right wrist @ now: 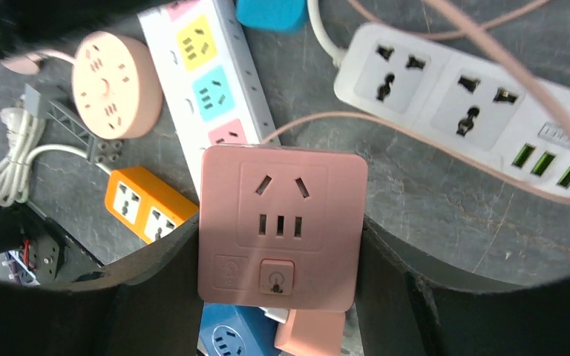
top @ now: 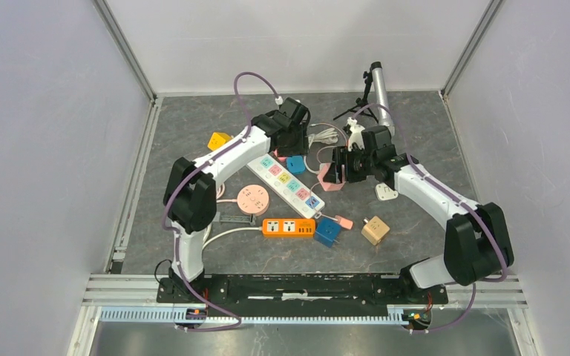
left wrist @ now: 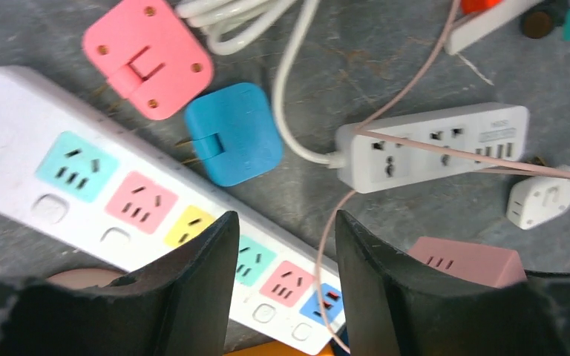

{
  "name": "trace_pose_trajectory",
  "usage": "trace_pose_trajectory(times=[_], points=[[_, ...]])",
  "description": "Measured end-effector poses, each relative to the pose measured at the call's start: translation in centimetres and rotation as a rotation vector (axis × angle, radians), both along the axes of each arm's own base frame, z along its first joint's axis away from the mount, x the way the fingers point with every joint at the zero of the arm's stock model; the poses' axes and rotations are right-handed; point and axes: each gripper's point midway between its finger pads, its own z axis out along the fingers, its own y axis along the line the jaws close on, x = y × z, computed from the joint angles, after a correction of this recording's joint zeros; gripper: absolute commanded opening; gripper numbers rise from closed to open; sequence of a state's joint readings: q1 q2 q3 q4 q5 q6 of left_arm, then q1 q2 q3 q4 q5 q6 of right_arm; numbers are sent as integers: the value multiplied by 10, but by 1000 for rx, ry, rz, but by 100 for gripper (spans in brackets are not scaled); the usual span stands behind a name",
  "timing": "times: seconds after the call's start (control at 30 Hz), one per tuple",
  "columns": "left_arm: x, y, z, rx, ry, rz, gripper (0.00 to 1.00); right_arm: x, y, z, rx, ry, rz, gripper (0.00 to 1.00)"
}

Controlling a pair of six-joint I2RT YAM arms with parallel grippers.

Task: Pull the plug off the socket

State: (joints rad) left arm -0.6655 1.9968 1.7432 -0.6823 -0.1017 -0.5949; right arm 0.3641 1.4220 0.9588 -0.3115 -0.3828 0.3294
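My right gripper [right wrist: 278, 231] is shut on a square pink socket [right wrist: 282, 200] and holds it above the table; it also shows in the top view [top: 332, 172]. Its face shows bare slots with nothing plugged in. A thin pink cord [right wrist: 445, 148] trails from it. My left gripper [left wrist: 286, 252] is open and empty, hovering over a long white power strip with coloured outlets [left wrist: 7, 96]. A blue plug [left wrist: 234, 133] and a pink plug [left wrist: 148, 55] lie loose on the table beside that strip, prongs exposed.
A white multi-socket strip [left wrist: 430, 144] lies beyond the blue plug. A round pink socket [top: 253, 199], an orange double socket [top: 289, 228], a blue cube [top: 328, 231], a tan cube [top: 375, 230], a white adapter [top: 386, 191] and a yellow adapter [top: 218, 139] lie around. A small tripod [top: 375, 85] stands at the back.
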Motion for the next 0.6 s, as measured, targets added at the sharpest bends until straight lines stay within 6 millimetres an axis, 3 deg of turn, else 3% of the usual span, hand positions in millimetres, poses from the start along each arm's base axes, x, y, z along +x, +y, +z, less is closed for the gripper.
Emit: trace_pose_trajectory(times=[0.17, 0.37, 0.6], points=[[-4, 24, 1, 50, -12, 47, 65, -10, -12, -22, -71, 72, -19, 0], [-11, 48, 28, 55, -67, 90, 77, -17, -38, -40, -218, 93, -51, 1], [-28, 74, 55, 58, -129, 127, 97, -39, -69, -67, -368, 162, -73, 12]])
